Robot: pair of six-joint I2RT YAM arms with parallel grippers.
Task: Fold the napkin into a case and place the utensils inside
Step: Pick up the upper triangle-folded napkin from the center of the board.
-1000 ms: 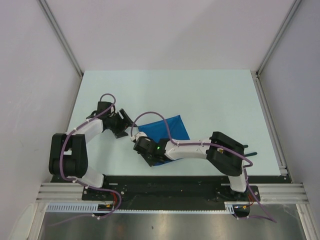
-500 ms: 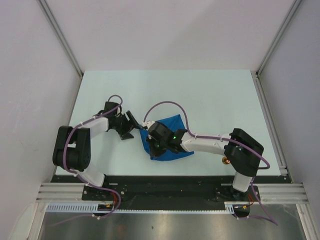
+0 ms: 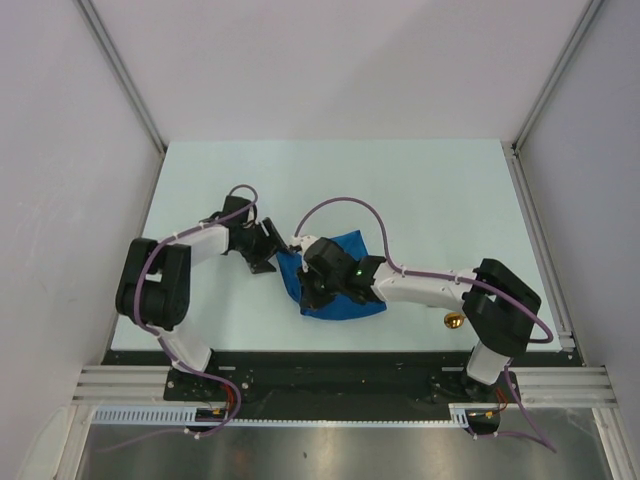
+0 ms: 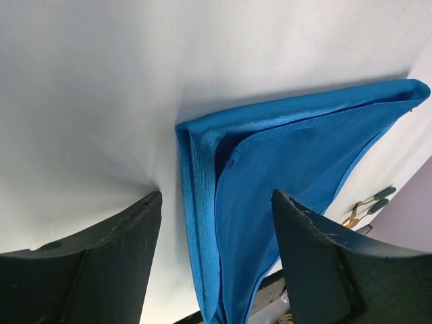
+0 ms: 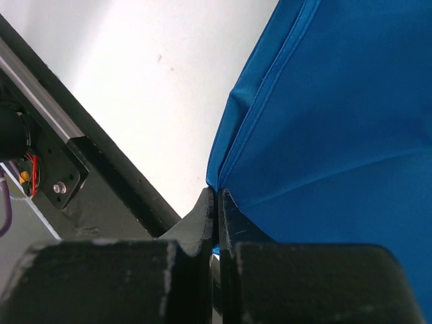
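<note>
The counter (image 3: 400, 190) carries the napkin (image 3: 350, 248), which lies partly folded under and just ahead of the right hand (image 3: 316, 290), and directly in front of the left hand (image 3: 264, 252). The right hand is closed and pinches one corner of the napkin between its fingertips (image 5: 196, 226). The left hand is open, with one finger on each side of the nearest folded edge. As far as I can see, it does not touch the cloth.

The napkin is soft and has several layers, so I think the fold can open if the right hand pulls its corner too far or lifts it. The pinch holds only a little cloth, which may slip out. If the left hand closes here, it may catch only the top layer, or too many layers. The two hands are near each other and could bump. The utensils (image 3: 453, 320) lie well to the right of the right hand, beside that arm's base, and a sweep of the arm could push them over the near edge.

Beyond both hands the counter is bare up to its far edge, and there is also room on the outer side of the left hand. Behind the right hand there is little room, because the black rail (image 5: 101, 175) at the near edge is just beside its fingers.
</note>
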